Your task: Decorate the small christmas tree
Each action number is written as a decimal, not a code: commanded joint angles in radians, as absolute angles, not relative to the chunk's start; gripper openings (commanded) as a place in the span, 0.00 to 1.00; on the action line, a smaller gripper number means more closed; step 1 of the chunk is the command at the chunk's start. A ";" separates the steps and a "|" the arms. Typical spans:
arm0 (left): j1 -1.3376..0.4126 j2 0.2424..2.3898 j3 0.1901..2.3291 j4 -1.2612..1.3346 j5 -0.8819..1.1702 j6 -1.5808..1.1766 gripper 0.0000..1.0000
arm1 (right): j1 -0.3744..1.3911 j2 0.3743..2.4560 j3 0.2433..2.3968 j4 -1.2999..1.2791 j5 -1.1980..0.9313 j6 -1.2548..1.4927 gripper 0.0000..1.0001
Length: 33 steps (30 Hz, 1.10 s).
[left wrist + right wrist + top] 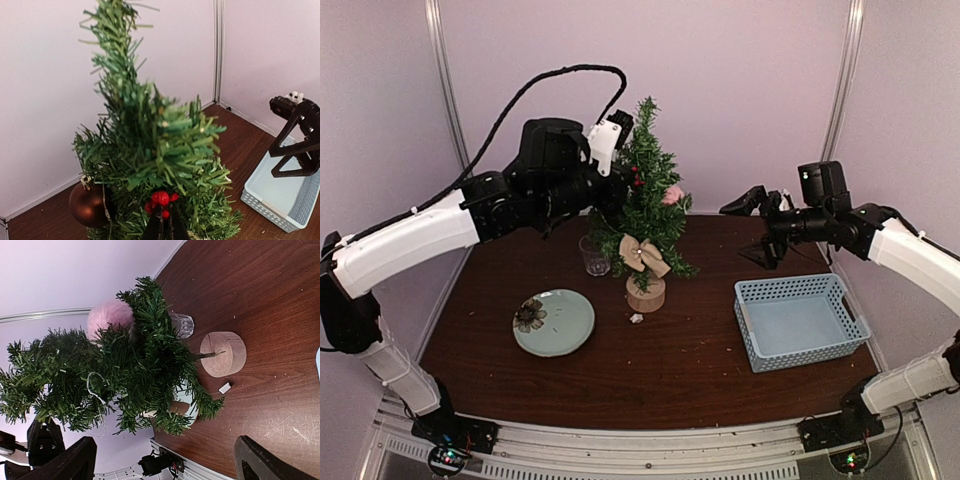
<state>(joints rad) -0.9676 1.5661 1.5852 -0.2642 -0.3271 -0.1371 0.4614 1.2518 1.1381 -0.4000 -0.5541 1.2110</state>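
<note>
Reaching in from the left, the left gripper (pixel 164 222) sits among the upper branches of the small christmas tree (pixel 645 200). Its fingers are pressed close together on what looks like the stem of a red berry sprig (pixel 161 199) — the pinch lies at the very edge of its wrist view, so that is a judgement. Below that arm lie a green plate (pixel 565 325) bearing a dark flower (pixel 530 315) and, just beside the tree, a drinking glass (pixel 594 255). The tree stands upright mid-table on its wooden stump base (pixel 646 294), long axis vertical, carrying a brown bauble (pixel 87 204), a burlap bow (pixel 643 255) and a pink pompom (pixel 672 194). Right of it sits a pale blue basket (pixel 810 352); above the basket's far edge the right gripper (pixel 735 233) hangs empty, jaws spread wide, well apart from the tree. The tree lies straight ahead of the left jaws, touching them — the left arm is far nearer, and seating the sprig likely needs only a short push inward.
</note>
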 commanded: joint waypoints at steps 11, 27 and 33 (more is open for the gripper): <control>-0.959 1.563 1.612 -0.358 -0.320 -0.215 0.00 | 0.439 1.263 1.148 -0.394 -0.586 1.210 0.99; -0.956 1.638 1.645 -0.394 -0.331 -0.224 0.00 | 0.422 1.270 1.138 -0.393 -0.603 1.215 0.99; -0.951 1.667 1.677 -0.412 -0.361 -0.209 0.00 | 0.415 1.271 1.140 -0.393 -0.606 1.216 0.99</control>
